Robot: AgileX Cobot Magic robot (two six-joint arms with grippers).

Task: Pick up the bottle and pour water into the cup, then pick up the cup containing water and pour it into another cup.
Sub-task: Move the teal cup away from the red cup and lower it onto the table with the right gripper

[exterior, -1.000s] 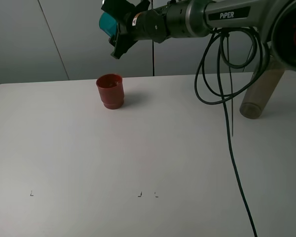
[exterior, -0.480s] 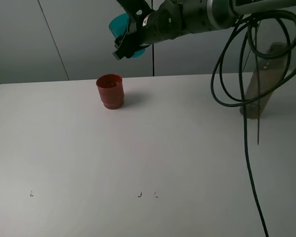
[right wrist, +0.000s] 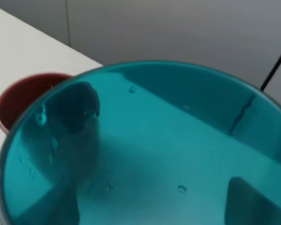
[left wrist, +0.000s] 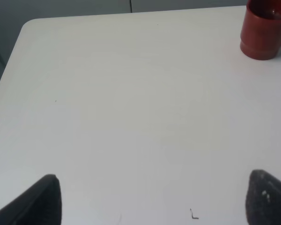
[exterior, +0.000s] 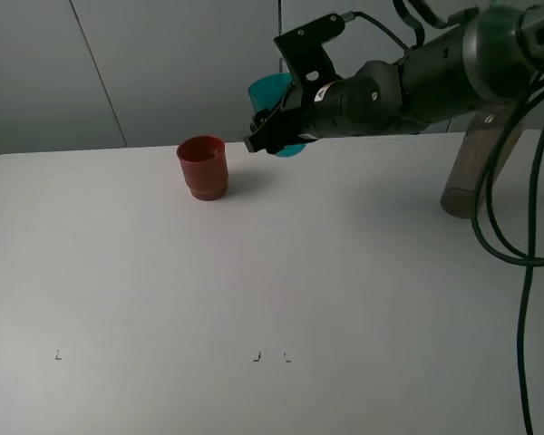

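Note:
My right gripper [exterior: 286,127] is shut on the cup [exterior: 272,92], a translucent teal tumbler held in the air just right of and a little above the other cup [exterior: 202,166], which is red and stands on the table. In the right wrist view the teal cup [right wrist: 145,140] fills the frame, droplets cling to its inside, and the red cup [right wrist: 23,101] shows beyond its rim. The smoky bottle [exterior: 462,181] stands at the far right, its top hidden behind the arm. My left gripper [left wrist: 154,206] is open over bare table, with the red cup [left wrist: 266,30] well away from it.
The white table [exterior: 254,290] carries small black marks near its front. Black cables [exterior: 524,272] hang down on the right from the arm. A grey wall stands behind the table's far edge.
The right arm has swung to the right and down with the teal cup, from high above the red cup to beside it. The red cup has not moved.

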